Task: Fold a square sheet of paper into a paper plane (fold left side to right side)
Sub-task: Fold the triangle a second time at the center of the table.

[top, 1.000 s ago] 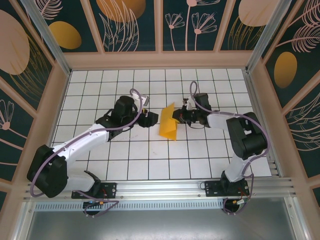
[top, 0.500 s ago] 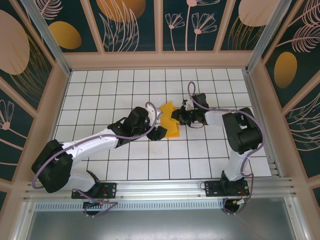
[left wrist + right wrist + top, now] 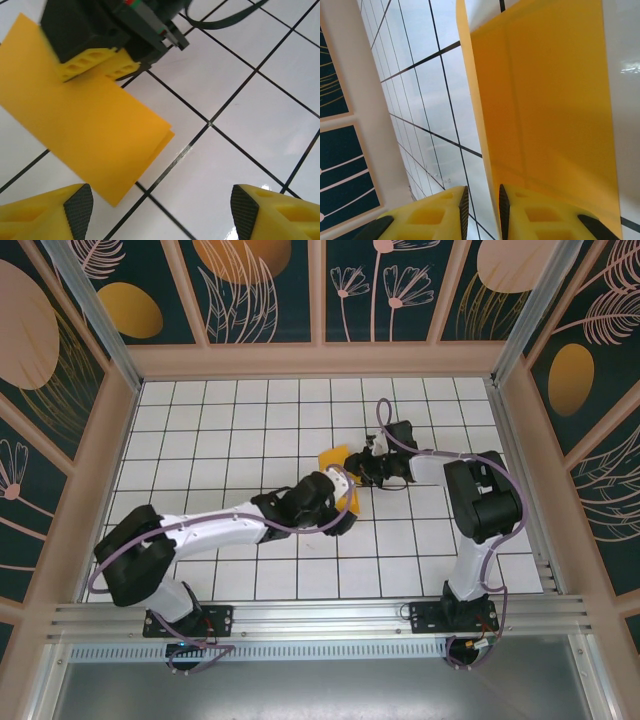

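Hiding much of the square sheet of paper [image 3: 330, 456], left hand [image 3: 343, 510].

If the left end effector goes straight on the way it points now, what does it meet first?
Likely the square sheet of paper, its near corner just ahead; beyond, the right end effector is part open at its edge. Depth unclear.

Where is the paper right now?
Top view: the folded paper sits mid-table, slightly right of centre, the right end effector part open at its edge, with the open left end effector just above.

Orange-yellow paper sheet [image 3: 95, 135], white table [image 3: 240, 85] with black grid lines, teal leaf-patterned walls [image 3: 345, 310]
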Robot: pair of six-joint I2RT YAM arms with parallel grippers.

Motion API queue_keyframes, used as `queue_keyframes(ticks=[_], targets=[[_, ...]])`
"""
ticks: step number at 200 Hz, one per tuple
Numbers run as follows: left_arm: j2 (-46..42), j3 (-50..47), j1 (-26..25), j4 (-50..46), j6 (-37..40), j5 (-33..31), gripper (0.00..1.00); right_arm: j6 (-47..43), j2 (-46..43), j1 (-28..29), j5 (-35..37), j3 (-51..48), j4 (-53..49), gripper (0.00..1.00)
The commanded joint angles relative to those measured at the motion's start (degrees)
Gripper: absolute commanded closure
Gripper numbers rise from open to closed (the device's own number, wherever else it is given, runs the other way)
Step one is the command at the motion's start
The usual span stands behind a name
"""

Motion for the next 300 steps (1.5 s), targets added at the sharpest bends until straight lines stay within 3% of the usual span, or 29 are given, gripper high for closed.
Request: queue_keyframes(ticks=[1,139,167,208,234,300], targets=[[2.9,4.2,-2.1,-1.8,0.7,-7.1,0.22,1.4,-1.7,0.0,-0.7,0.9,-0.5,0.73],[15.4,9.0,-6.2,-1.2,0.1,-23.8,0.02,5.6,-3.8,1.8,-1.5,-0.4,2.9,0.73],[17.7,9.7,-7.0,0.2,1.7,-26.6,0.02,5.7,-3.4,2.2,-1.6,-0.3,3.0,0.73],[18.9,10.3,-7.0,0.3,1.8,-29.5,0.08,5.5,-3.0,2.4,-1.4,-0.6,2.6,0.73],[19.4,10.9,-7.0,-0.1,1.7,-30.2,0.17,5.2,-2.7,2.5,-1.2,-0.6,2.2,0.73],[19.4,11.1,-7.0,0.3,2.5,-26.8,0.51,3.7,-2.0,2.6,-0.2,0.3,0.2,0.73]])
